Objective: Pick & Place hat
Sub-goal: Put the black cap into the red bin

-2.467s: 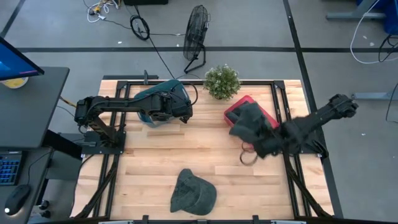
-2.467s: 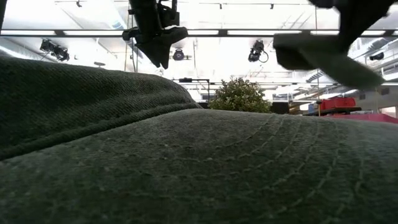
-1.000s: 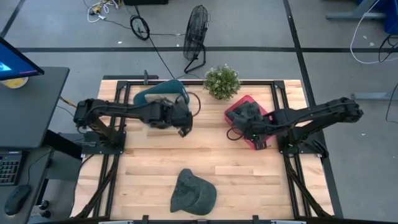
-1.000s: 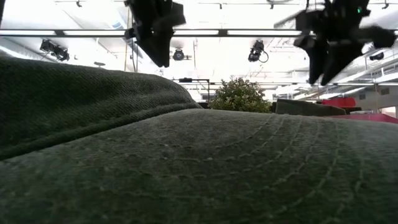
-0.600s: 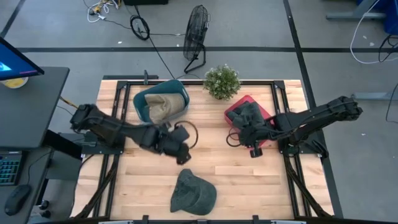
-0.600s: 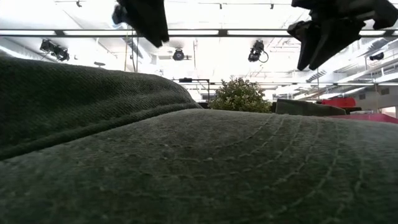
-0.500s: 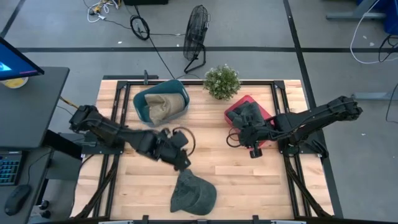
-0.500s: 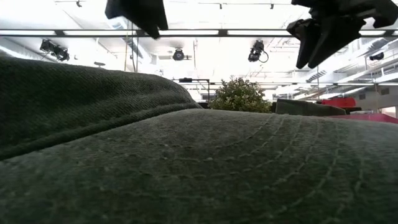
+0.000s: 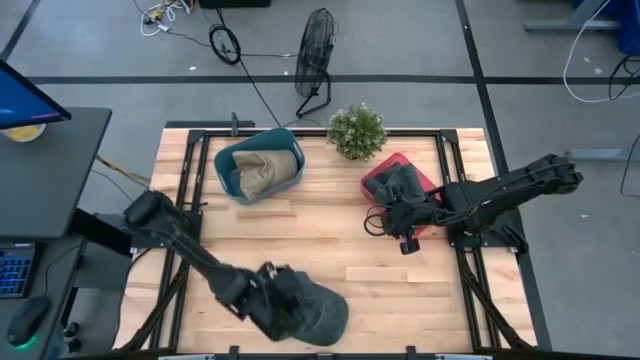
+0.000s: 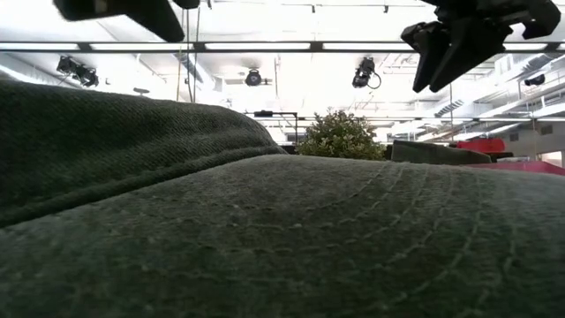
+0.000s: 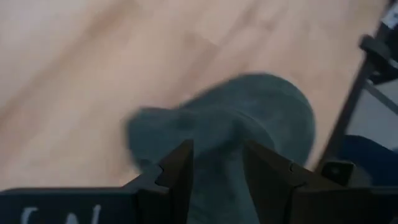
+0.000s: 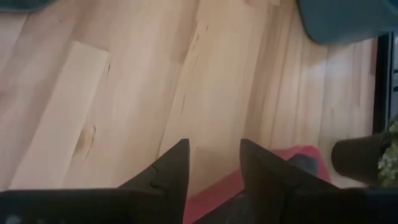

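A dark green hat (image 9: pixel 325 310) lies crown up near the table's front edge and fills the foreground of the low view (image 10: pixel 282 230). My left gripper (image 9: pixel 285 300) hovers open just above the hat's left part; in the left wrist view the hat (image 11: pixel 261 112) shows between and beyond its fingers (image 11: pixel 217 149). My right gripper (image 9: pixel 403 243) hangs open over bare wood just in front of the red bin (image 9: pixel 376 182), with nothing between its fingers (image 12: pixel 214 146).
A teal bin (image 9: pixel 228 165) at the back left holds a beige hat (image 9: pixel 262 172). The red bin holds a dark hat (image 9: pixel 402 182). A potted plant (image 9: pixel 357 130) stands at the far edge between them. Bare wood lies in the table's middle.
My left gripper has swung from beside the teal bin toward the table's near edge and now hangs over the green hat. My right gripper has opened and moved a little to the left. The green hat has stayed where it was, but the dark hat that my right gripper held over the red bin now lies in the bin.
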You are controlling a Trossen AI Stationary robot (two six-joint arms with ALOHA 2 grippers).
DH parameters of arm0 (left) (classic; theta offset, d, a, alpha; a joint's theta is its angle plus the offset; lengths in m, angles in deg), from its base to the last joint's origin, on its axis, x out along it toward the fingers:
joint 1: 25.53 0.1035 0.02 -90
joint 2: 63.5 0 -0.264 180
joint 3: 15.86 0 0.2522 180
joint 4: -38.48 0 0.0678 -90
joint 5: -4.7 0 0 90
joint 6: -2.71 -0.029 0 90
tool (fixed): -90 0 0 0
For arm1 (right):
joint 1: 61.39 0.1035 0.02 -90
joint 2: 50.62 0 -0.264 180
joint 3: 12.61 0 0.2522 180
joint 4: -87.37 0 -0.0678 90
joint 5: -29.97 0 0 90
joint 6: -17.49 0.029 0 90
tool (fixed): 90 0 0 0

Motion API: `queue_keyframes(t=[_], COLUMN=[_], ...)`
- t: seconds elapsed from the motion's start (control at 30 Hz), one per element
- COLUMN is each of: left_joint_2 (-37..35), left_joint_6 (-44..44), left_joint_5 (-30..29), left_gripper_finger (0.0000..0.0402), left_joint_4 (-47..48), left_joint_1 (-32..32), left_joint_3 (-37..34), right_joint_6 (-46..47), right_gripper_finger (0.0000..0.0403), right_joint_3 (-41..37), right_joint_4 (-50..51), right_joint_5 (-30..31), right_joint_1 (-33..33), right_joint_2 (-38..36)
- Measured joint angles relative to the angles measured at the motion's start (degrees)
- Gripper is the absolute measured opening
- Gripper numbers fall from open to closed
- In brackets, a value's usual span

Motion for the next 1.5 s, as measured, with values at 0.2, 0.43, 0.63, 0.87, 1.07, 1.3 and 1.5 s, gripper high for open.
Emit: queue_keyframes(t=[0.2, 0.43, 0.63, 0.87, 1.07, 1.3, 1.5], left_joint_2=[7.49, 12.09, 12.34, 12.51, 13.43, 15.7, 15.64], left_joint_6=[0.07, -1.59, -0.85, -0.85, 2.41, 2.75, -5.87], left_joint_5=[0.6, 0.78, 0.78, 2.38, 3.04, 5.46, 3.35], left_gripper_finger=[0.014, 0.014, 0.0152, 0.0211, 0.0215, 0.014, 0.0021], left_joint_4=[-14.79, -18.78, -17.78, -17.64, -18.3, -20.74, -21.89], left_joint_1=[-2.16, -2.63, -2.27, -2.25, -1.73, 0.15, 2.67], left_joint_3=[0.02, 0.0, 0.0, 0.0, 0.04, 0.07, 2.93], right_joint_6=[-0.97, -1.81, -1.94, -2.07, -3.55, -4.06, -4.88], right_gripper_finger=[0.0146, 0.0146, 0.0146, 0.0146, 0.0146, 0.0146, 0.0146], right_joint_3=[0.0, 0.0, -0.88, -3.63, -3.63, -3.63, -3.63], right_joint_4=[-2.77, -4.8, -6.18, -10.73, -15.08, -19.18, -26.06], right_joint_5=[-0.07, -6.26, -10.22, -12.99, -13.2, -13.62, -15.35], right_joint_1=[0.0, -0.02, 0.24, 1.24, 4.73, 8.08, 10.2], right_joint_2=[0.02, 0.11, 0.63, 3.1, 4.57, 4.68, 5.46])
